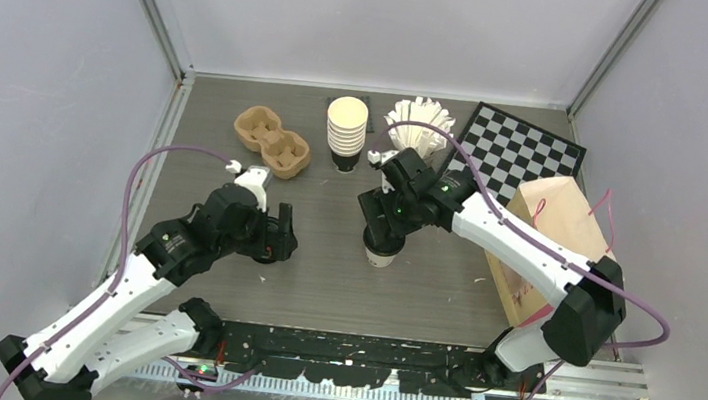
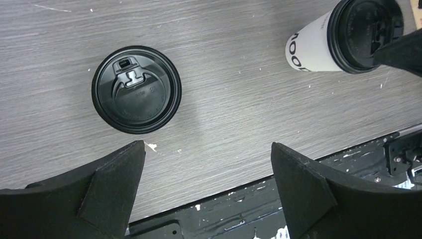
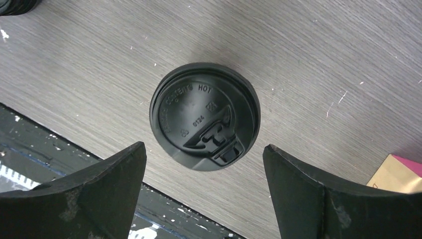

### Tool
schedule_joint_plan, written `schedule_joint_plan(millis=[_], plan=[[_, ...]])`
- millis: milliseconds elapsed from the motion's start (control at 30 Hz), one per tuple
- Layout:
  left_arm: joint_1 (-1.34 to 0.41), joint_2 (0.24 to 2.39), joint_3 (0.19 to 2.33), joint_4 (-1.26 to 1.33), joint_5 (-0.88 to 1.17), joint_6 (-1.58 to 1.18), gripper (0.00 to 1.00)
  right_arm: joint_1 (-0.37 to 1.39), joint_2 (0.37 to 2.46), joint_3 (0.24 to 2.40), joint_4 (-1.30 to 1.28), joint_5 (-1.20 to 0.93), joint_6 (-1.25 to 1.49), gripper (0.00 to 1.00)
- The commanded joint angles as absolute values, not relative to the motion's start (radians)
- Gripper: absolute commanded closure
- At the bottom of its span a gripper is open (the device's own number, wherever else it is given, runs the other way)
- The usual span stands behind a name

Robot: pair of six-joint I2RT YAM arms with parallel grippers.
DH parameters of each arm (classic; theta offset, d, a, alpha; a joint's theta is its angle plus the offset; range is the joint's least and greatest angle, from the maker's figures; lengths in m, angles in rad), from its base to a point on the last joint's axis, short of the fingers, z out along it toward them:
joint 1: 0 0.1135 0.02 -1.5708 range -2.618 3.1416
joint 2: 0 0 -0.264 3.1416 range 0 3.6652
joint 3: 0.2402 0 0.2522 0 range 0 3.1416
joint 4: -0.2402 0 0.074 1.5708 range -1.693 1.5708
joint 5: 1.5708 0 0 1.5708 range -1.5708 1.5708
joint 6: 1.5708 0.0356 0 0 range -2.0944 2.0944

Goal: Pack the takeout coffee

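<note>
Plainly, only one takeout coffee stands upright on the grey wood-grain table, not packed. We see a black lid from straight above in the left wrist view, lying on the table with no cup under it; the left gripper hangs over that spot with its two black fingers spread wide and nothing between them; the lid lies just beyond the fingertips, clear of both.

The lidded cup sits a little to the right of the loose lid, near the table's middle, its cream wall showing under the lid in the overhead view; the right gripper is directly above it, jaws likewise wide apart, one finger to either side of the lid's near edge, with bare table showing in each gap; we cannot tell how high above the lid the fingertips are.

Toward the back wall, beyond the left arm, lies a brown pulp cup carrier; just right of it stands the stack of lidless cups, then a fan of white sticks, then a checkerboard lying flat in the back right corner. A brown paper bag with pink handles sits at the right edge, beside the right arm, well apart from the lidded cup and the loose lid.
</note>
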State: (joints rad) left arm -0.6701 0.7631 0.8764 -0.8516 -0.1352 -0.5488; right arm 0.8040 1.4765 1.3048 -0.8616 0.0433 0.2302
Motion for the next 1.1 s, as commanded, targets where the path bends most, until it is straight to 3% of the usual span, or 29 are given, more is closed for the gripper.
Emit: schedule_joint_plan(millis=[0, 433, 733, 1067], plan=[[-0.669, 0.715, 0.863, -0.817, -0.141, -0.529, 0.0, 0.804, 1.509, 1.362, -0.853, 0.079, 0.201, 0.09], [-0.671, 0.692, 0.858, -0.832, -0.164, -0.533, 0.0, 0.805, 1.582, 1.366, -0.834, 0.051, 0.184, 0.08], [-0.67, 0.713, 0.86, -0.833, -0.173, -0.533, 0.0, 0.804, 1.597, 1.369, -0.858, 0.091, 0.188, 0.19], [-0.671, 0.713, 0.859, -0.834, -0.183, -0.535, 0.0, 0.771, 1.599, 1.359, -0.863, 0.111, 0.185, 0.22]])
